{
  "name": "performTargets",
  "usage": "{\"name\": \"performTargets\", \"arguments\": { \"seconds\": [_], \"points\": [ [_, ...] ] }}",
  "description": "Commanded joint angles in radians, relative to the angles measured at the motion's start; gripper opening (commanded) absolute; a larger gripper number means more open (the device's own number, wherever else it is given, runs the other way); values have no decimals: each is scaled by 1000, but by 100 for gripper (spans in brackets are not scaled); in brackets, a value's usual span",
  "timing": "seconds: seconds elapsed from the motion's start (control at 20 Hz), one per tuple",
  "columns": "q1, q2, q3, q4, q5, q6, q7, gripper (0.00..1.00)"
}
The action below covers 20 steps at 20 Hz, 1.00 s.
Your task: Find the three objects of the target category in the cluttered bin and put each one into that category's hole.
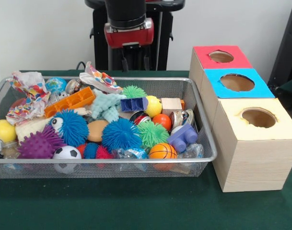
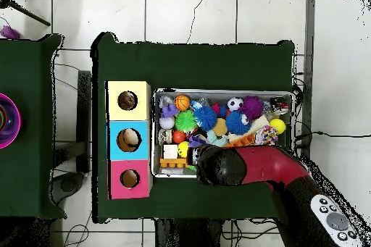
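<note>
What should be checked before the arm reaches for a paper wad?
1. Paper wads in sight: ok. Two lie at one end of the bin: one, another just below it. A third sits on the far rim.
2. Wads free of clutter on top: ok, all three lie on the pile.
3. Yellow box hole unblocked: ok in the front view.
4. Gripper state: ok, open and empty, above the bin's robot-side edge.
5. Arm over a wad: cannot tell; it hides what lies under it.
</note>
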Motion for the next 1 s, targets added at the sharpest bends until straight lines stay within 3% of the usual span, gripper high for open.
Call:
{"name": "performTargets", "arguments": {
  "seconds": [0.05, 1.0],
  "points": [
    [-49, 37, 75, -122, -102, 143, -303, 100],
    [-92, 59, 105, -199, -207, 143, -283, 100]
  ]
}}
